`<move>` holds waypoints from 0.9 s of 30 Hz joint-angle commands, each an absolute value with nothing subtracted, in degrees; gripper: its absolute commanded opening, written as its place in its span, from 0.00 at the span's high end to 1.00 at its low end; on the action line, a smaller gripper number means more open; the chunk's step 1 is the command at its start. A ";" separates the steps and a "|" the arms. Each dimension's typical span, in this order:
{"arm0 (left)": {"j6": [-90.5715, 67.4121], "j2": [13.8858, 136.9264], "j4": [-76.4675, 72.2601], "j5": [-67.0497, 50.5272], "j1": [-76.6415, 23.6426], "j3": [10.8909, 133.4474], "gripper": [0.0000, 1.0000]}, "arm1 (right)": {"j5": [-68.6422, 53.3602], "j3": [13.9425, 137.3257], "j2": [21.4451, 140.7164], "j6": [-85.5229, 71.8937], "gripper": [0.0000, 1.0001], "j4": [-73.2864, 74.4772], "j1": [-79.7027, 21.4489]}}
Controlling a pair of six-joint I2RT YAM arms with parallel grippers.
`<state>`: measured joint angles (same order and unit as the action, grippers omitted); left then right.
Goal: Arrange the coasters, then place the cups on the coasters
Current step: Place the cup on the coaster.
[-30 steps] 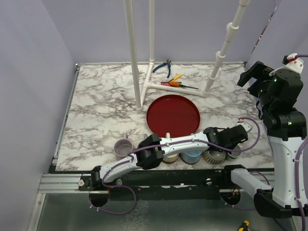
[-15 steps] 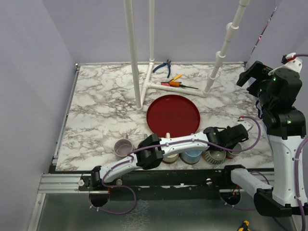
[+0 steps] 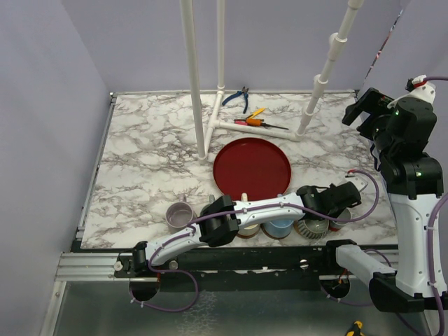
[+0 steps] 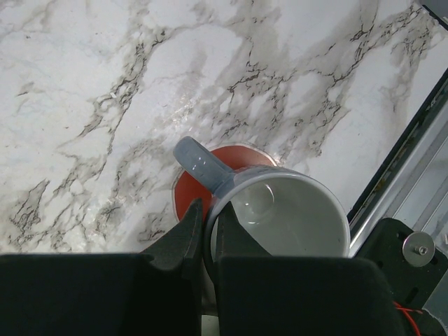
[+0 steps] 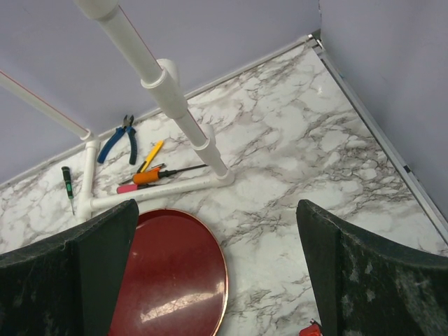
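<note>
- Along the near edge of the tabletop [image 3: 140,161], the lavender mug [image 3: 180,215] stands alone at the left. The light blue mug [image 3: 281,227] and the ribbed dark mug [image 3: 313,228] sit side by side under the left arm.
- The left end effector [image 4: 208,210] is pinched tight on the rim of the pale grey mug [image 4: 294,217], just beside its handle.
- The reddish coaster [image 4: 183,194] lies directly beneath that mug; contact cannot be told.
- The red tray [image 3: 252,168] lies mid-tabletop.
- The right end effector [image 5: 217,204] hangs raised at the right, jaws spread wide, holding nothing.
- Farthest back, blue pliers [image 3: 238,98] and screwdrivers [image 3: 255,120] lie by the white pipe frame [image 3: 192,70].
</note>
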<state>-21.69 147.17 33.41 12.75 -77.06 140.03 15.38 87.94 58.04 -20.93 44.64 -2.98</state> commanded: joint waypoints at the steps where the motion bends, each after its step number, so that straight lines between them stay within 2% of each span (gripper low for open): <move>1: -21.09 147.83 31.03 13.80 -77.44 142.34 0.98 | 14.04 88.29 58.18 -20.53 0.00 45.09 -2.83; 14: -20.83 147.35 31.03 14.46 -77.51 142.03 0.74 | 13.97 88.24 58.45 -20.61 0.00 45.13 -2.89; 27: -20.13 144.60 31.03 17.65 -77.45 141.51 0.55 | 13.70 87.99 58.29 -20.59 0.00 44.75 -2.90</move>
